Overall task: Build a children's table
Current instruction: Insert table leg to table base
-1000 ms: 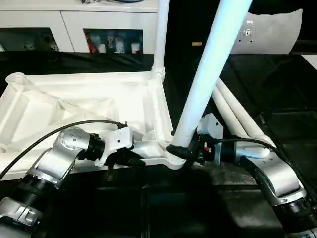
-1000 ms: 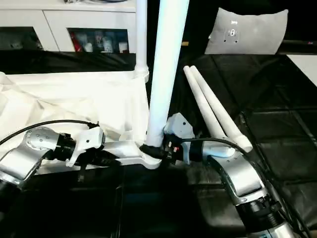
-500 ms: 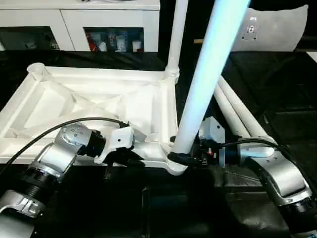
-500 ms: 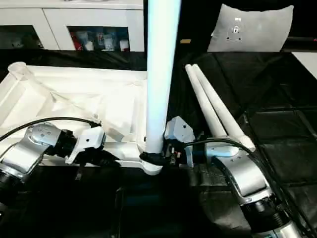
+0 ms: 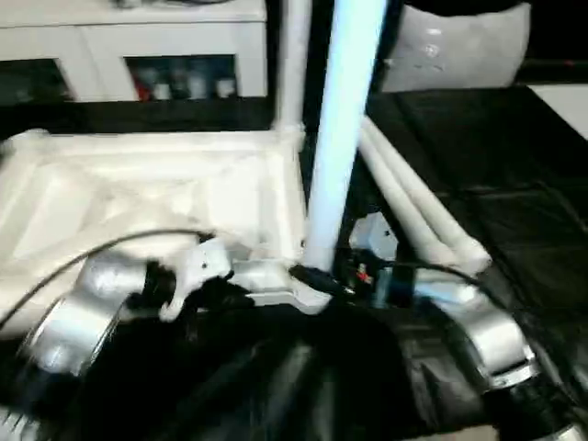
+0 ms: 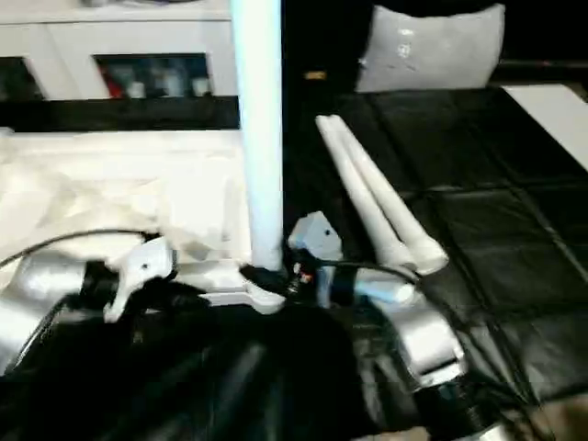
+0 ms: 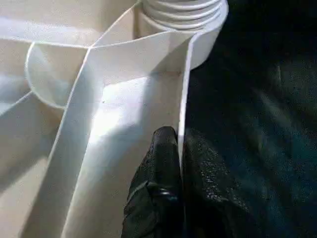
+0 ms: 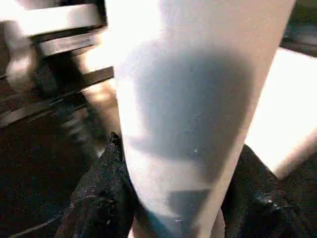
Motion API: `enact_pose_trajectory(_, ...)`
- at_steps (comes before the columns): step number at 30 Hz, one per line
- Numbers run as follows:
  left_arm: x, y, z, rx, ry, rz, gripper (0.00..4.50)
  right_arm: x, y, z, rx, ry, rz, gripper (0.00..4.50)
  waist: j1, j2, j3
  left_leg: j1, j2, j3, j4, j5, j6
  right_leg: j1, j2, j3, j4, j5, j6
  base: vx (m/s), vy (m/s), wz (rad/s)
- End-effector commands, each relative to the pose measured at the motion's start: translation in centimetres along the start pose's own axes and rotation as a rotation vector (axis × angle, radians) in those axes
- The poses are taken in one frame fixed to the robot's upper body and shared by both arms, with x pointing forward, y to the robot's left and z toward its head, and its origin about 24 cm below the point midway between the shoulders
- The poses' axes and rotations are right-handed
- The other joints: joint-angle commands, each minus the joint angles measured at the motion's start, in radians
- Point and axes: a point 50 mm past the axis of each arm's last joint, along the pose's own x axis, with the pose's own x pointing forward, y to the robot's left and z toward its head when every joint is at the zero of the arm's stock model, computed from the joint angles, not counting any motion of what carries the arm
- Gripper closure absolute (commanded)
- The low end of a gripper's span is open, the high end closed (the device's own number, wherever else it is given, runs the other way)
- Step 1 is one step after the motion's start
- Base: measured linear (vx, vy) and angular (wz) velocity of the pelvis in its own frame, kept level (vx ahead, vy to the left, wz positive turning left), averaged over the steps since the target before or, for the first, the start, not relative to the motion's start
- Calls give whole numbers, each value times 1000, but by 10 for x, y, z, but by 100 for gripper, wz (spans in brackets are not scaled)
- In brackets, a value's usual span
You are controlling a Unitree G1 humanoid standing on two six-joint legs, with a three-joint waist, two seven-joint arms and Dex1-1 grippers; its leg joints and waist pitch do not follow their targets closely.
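The right gripper (image 5: 323,276) is seen low in the centre of the left eye view, its two black fingers (image 8: 96,193) set on either side of the foot of a leg (image 5: 342,129), so that the tube is clasped between them just above the near corner socket (image 5: 308,292) of the top (image 5: 147,197). The leg's long axis runs from the fingers straight up and out of the upper edge of the frame, nearly upright, with its lower end standing in or on that socket; how deep it is seated cannot be told. The left gripper (image 5: 216,287), lower left of centre, has its fingers (image 7: 161,173) closed on the thin near rim of the top, a little to the left of the same socket. The top lies upside down on the black table (image 5: 514,138), ribs up, across the left half of the frame. A second leg (image 5: 294,64) stands in the far corner socket, and two loose legs (image 5: 413,207) lie side by side to the right, slanting toward the lower right. The coming push is judged to be downward along the held leg's axis, the right arm being the one on it.
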Motion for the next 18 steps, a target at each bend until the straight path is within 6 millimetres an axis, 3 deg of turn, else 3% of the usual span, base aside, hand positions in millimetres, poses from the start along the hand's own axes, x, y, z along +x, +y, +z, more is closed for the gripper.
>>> enact_pose_trajectory(1, -7, 3, 12, -11, -52, 85, 450, -14, 1, -61, 149, 278, -101, 261, 6, 15, -19, 11, 71, -45, -79, -352, -23, -5, -111, 61, -102, -359, -166, 0, 0, 0)
enact_pose_trajectory(3, 1, -8, 21, -30, -76, 101, 450, -8, 0, -61, 159, 265, -142, 261, 3, 6, -18, 10, 70, -40, -75, -331, -13, -5, -109, 63, -104, -336, -161, 0, 0, 0)
enact_pose_trajectory(5, 6, -14, 26, -44, -92, 112, 450, -4, -2, -61, 163, 257, -173, 261, 5, 9, -19, 10, 67, -40, -72, -313, -7, -6, -108, 63, -104, -328, -158, 0, 0, 0)
enact_pose_trajectory(6, 10, -18, 30, -51, -104, 121, 450, -1, -3, -60, 169, 248, -200, 261, 4, 1, -22, 9, 69, -37, -71, -297, -6, -3, -108, 63, -103, -311, -159, 0, 0, 0)
enact_pose_trajectory(7, 16, -26, 38, -61, -118, 133, 450, 5, -6, -60, 186, 233, -247, 261, 2, 4, -23, 3, 68, -39, -73, -278, -7, -1, -107, 61, -99, -287, -159, 0, 0, 0)
enact_pose_trajectory(9, 24, -33, 48, -63, -136, 146, 450, 12, -7, -59, 224, 223, -281, 261, -2, -3, -26, 0, 66, -38, -69, -249, -4, 2, -102, 57, -95, -221, -162, 0, 0, 0)
enact_pose_trajectory(15, 32, -36, 59, -69, -153, 159, 450, 28, -7, -59, 305, 212, -290, 261, -5, -2, -34, -2, 60, -33, -59, -199, 6, 9, -97, 55, -87, -104, -163, 0, 0, 0)
enact_pose_trajectory(18, 29, -33, 57, -73, -126, 193, 450, 32, -7, -59, 306, 227, -272, 261, -7, -3, -35, 0, 60, -34, -59, -210, 3, 11, -96, 53, -87, -112, -163, 0, 0, 0)
